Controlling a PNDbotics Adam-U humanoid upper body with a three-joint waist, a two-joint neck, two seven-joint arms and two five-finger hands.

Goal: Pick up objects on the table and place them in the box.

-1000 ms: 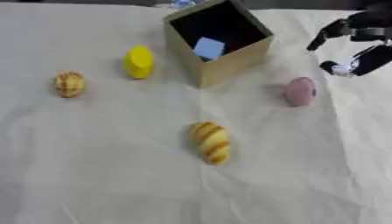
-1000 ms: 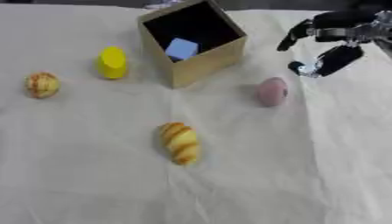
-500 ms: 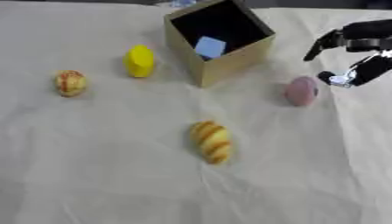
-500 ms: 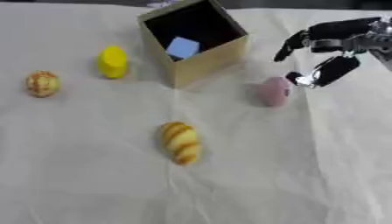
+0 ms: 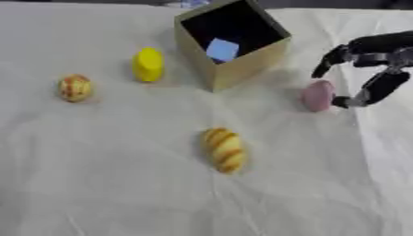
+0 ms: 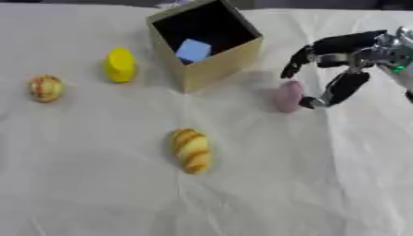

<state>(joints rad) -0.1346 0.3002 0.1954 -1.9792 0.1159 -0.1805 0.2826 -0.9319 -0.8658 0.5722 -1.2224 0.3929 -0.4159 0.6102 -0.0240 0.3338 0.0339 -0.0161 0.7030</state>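
The right hand (image 6: 343, 64) hangs open at the table's right edge, straddling the pink object (image 6: 286, 96) to grasp it

Open cloth surrounds the box (image 6: 211, 69) on its near side, interrupted only by the striped bread roll (image 6: 191, 150). The pink object (image 6: 287, 96) lies right of the box, the yellow object (image 6: 120, 65) left, each separated from its walls by a passable gap.
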